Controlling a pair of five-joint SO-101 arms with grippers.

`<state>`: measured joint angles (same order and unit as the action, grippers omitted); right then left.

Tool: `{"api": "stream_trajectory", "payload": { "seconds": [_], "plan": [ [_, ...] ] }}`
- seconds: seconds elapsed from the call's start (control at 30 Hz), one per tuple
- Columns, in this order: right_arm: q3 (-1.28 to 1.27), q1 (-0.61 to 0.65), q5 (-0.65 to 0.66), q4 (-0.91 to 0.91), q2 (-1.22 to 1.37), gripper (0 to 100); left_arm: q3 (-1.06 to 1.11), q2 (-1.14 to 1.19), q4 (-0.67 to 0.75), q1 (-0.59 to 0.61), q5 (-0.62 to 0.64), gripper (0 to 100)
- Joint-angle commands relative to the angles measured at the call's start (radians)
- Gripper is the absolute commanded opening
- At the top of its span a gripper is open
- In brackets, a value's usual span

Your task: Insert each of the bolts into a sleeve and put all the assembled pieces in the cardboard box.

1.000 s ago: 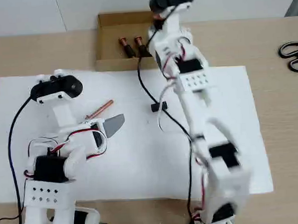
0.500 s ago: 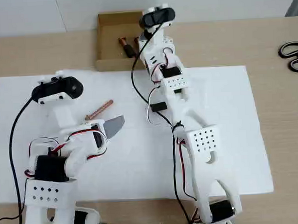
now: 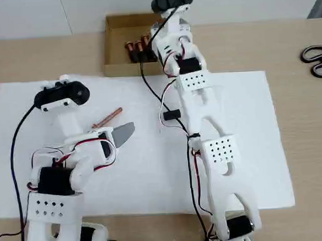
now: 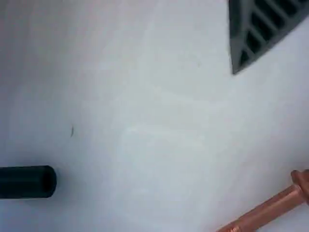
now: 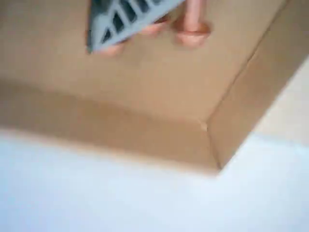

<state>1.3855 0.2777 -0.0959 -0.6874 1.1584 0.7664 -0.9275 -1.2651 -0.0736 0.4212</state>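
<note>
Lower left of the high view: left claw (image 3: 123, 133) above the white sheet (image 3: 246, 105), spread or closed impossible to tell. Just beyond, loose bolt (image 3: 108, 118) flat on the sheet, long axis diagonal, head seemingly toward lower left; black sleeve (image 4: 26, 182) well apart from it. Top centre: right claw (image 3: 149, 45) inside the cardboard box (image 3: 113, 26) beside copper pieces (image 3: 130, 46), grip likewise untellable. Risks knocking those pieces askew, or snagging the box wall and dragging it.

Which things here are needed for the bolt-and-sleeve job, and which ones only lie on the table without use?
For the job:
cardboard box
assembled pieces inside it
loose bolt on the paper
black sleeve

Just lying about:
scissors at the table edge
white paper sheet under the arms
</note>
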Motion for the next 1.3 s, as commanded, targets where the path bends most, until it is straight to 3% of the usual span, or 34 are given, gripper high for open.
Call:
{"api": "stream_trajectory", "payload": {
  "seconds": [0.0, 0.17, 0.37, 0.47, 1.1, 1.27],
  "plan": [
    [0.282, -0.031, -0.003, -0.255, -0.033, 25.6, -0.005, -0.014, 0.017, 0.008, -0.002, 33],
    [0.304, -0.079, -0.008, -0.498, -0.104, 25.6, 0.013, -0.014, 0.023, 0.008, 0.002, 33],
    [0.296, -0.128, -0.006, -0.874, -0.384, 25.6, 0.041, -0.014, -0.011, 0.008, -0.002, 33],
    [0.295, -0.133, -0.005, -0.977, -0.469, 25.6, 0.074, -0.014, -0.060, 0.009, -0.002, 33],
    [0.282, -0.165, 0.017, -1.010, -0.771, 25.5, 0.094, -0.015, -0.052, 0.009, -0.005, 33],
    [0.074, -0.163, 0.109, -1.010, -0.776, 25.5, 0.061, -0.015, -0.055, 0.009, -0.002, 33]
  ]
}}
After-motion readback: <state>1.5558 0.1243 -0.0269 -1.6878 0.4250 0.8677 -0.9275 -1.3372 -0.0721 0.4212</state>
